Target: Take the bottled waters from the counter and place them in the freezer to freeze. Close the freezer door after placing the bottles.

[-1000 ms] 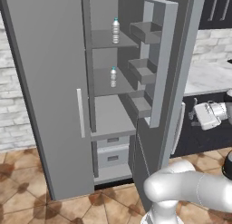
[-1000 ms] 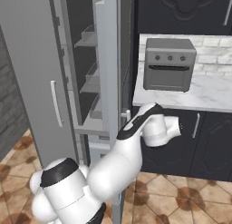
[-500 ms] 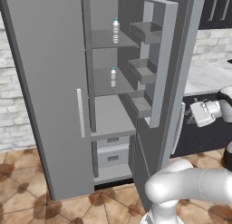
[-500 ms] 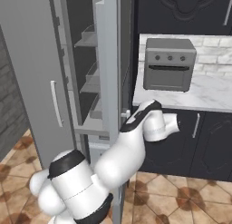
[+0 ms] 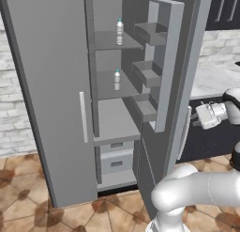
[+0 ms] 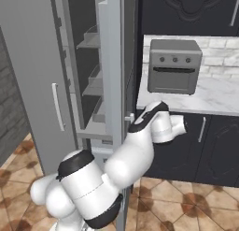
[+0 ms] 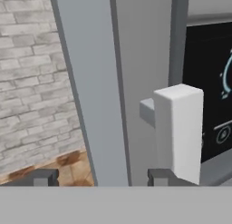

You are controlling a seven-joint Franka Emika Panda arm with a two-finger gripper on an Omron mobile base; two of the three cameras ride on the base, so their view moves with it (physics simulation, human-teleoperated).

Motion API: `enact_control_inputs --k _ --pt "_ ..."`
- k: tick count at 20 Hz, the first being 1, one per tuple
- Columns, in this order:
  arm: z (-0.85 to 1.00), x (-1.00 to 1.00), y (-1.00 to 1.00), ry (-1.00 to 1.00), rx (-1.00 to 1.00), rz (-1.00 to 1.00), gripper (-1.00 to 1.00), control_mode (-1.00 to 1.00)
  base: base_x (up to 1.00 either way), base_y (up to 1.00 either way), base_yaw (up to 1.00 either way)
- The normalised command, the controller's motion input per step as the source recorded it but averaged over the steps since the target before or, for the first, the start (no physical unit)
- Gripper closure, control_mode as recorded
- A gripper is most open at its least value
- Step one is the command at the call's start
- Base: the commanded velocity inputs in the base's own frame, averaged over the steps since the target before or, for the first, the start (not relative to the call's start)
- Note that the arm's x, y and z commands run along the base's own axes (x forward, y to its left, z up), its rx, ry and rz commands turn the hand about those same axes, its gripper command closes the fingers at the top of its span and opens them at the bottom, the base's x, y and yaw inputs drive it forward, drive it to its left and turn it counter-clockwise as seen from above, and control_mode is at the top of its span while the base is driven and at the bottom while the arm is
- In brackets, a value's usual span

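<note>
We see the freezer (image 5: 112, 109) standing wide open, with two bottled waters inside it. Both stand straight up, long way up and down, with their blue caps on top. The upper bottle (image 5: 120, 32) is on the top shelf and the lower bottle (image 5: 117, 80) is on the shelf under it, both toward the front. The freezer door (image 5: 180, 85) is swung out toward us, a tall thin panel with little shelves on its inner side. Its handle (image 7: 181, 130) is a long silver bar that runs up and down on the outer face of the door. Our jaws (image 7: 97, 177) are at that handle, low on the door, out past the door's edge and well apart from the bottles. In the hand view the handle sits right over one dark fingertip (image 7: 158, 176), and the other fingertip (image 7: 43, 177) is far off to the other side, with the door edge between them. The handle looks like it is just touching or just beside the near fingertip, but the jaws have not closed on it. In the left base view the hand (image 5: 211, 114) reaches in beside the door from the side of the dark cabinets. The tabletop (image 6: 205, 92) with its white marble holds a small grey oven (image 6: 173, 65).
</note>
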Motion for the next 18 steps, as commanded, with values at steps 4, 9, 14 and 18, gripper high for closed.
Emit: enact_control_inputs --k 4,9,14,18 --pt "0.00 0.00 -0.01 0.00 0.00 -0.08 -1.00 -1.00 0.00 0.00 0.00" --pt "0.00 0.03 -0.11 -0.01 0.00 -0.09 -1.00 -1.00 0.00 0.00 0.00" --pt "-0.08 0.22 -0.21 -0.02 0.00 -0.12 -1.00 -1.00 0.00 0.00 0.00" --pt "-0.04 0.05 -0.29 -0.09 0.00 -0.08 -1.00 -1.00 0.00 0.00 0.00"
